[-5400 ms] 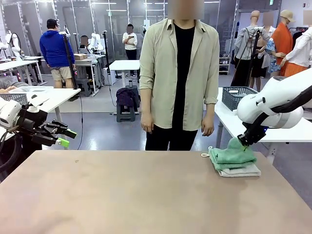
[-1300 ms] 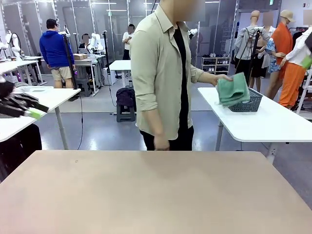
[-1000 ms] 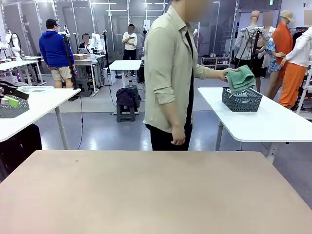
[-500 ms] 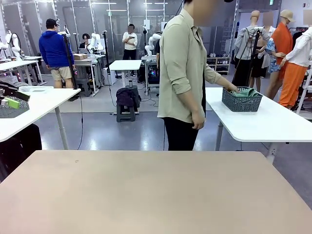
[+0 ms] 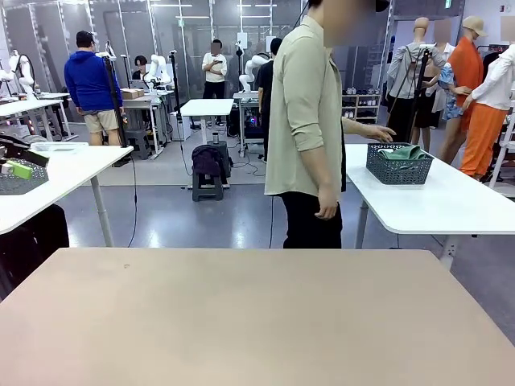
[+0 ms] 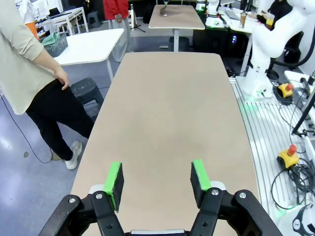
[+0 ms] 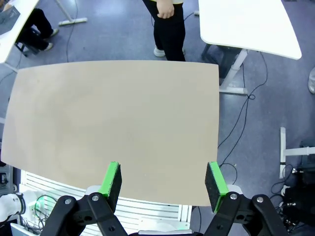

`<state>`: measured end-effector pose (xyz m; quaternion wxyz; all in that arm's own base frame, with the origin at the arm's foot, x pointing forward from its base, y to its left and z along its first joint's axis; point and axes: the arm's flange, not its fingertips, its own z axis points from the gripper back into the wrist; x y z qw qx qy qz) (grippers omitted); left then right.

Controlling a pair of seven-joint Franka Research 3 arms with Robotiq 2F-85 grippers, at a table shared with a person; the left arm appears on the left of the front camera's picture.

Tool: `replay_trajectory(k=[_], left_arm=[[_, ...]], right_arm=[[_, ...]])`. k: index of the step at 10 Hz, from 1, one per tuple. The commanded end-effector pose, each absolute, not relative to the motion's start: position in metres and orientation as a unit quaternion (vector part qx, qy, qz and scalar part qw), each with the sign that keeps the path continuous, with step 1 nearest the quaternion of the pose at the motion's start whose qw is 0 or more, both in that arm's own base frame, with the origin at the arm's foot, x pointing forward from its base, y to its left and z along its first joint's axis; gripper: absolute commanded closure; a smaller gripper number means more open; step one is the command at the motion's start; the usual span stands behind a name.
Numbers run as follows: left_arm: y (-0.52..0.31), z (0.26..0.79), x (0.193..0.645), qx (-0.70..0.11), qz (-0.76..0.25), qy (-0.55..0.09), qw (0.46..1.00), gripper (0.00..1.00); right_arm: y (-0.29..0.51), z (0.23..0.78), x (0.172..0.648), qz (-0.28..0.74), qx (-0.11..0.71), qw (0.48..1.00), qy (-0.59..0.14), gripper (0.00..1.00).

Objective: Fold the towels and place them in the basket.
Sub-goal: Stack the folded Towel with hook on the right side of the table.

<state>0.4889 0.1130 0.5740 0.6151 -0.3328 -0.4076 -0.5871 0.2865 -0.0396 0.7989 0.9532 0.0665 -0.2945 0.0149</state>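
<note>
The green towel (image 5: 405,152) lies in the basket (image 5: 400,167). Nearly done. Both jaws open, holding nothing.

Bright lamps overhead are lighting everything evenly. Shadows are looking soft. Both wrist pictures are bending at the edges. Nothing is looking blurry.

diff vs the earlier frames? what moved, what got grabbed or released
The towels left the brown table: once stacked at its right edge under the right gripper, they were carried by the person to the white side table and now lie in the basket, the person's hand at its rim. Both arms pulled back; the left gripper and right gripper hang open above the table. The basket stayed put.
</note>
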Motion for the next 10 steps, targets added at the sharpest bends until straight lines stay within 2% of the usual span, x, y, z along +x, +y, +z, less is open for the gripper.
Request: replay_trajectory(k=[1,10], left_arm=[[0.1132,0.5776,0.4873,-0.330,-0.588,-0.410,0.614,0.30],[0.1132,0.5776,0.4873,-0.330,-0.588,-0.410,0.614,0.30]], right_arm=[[-0.0398,0.7999,0.2846,0.015,0.067,0.953,-0.296,0.14],[-0.0398,0.7999,0.2846,0.015,0.067,0.953,-0.296,0.14]])
